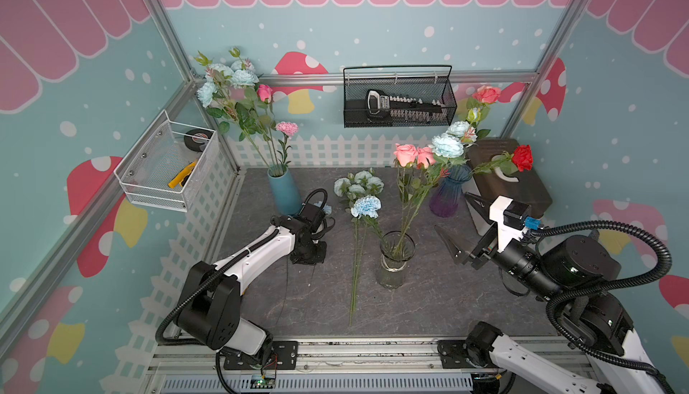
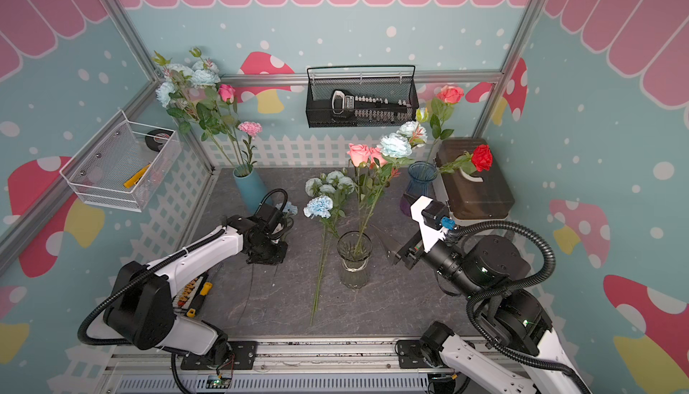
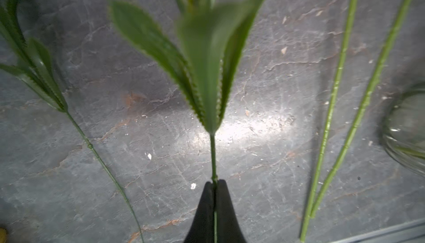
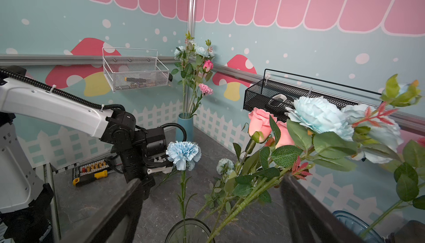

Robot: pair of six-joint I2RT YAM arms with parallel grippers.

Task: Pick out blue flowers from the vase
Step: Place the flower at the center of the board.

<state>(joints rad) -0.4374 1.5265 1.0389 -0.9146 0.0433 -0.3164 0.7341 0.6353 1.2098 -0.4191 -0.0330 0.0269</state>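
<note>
The clear glass vase (image 1: 396, 261) (image 4: 187, 229) stands mid-table. It holds pink roses (image 1: 406, 154), a large blue peony (image 1: 447, 146) (image 4: 319, 115) and a blue carnation (image 1: 367, 205) (image 4: 182, 154). A bunch of blue flowers (image 1: 358, 183) lies flat on the table left of the vase. My left gripper (image 1: 307, 258) (image 3: 215, 182) points down, shut on a thin green stem (image 3: 213, 156); a small blue bloom (image 1: 326, 208) shows beside it. My right gripper (image 1: 451, 210) (image 4: 211, 179) is open to the right of the vase, with the vase's leaning stems between its fingers in the right wrist view.
A blue ceramic vase (image 1: 284, 192) of mixed flowers stands back left, and a purple-blue vase (image 1: 445, 198) with roses stands by a brown box (image 1: 522, 187) at back right. Wire baskets (image 1: 164, 166) (image 1: 399, 101) hang on the walls. A screwdriver-bit set (image 2: 192, 291) lies under the left arm.
</note>
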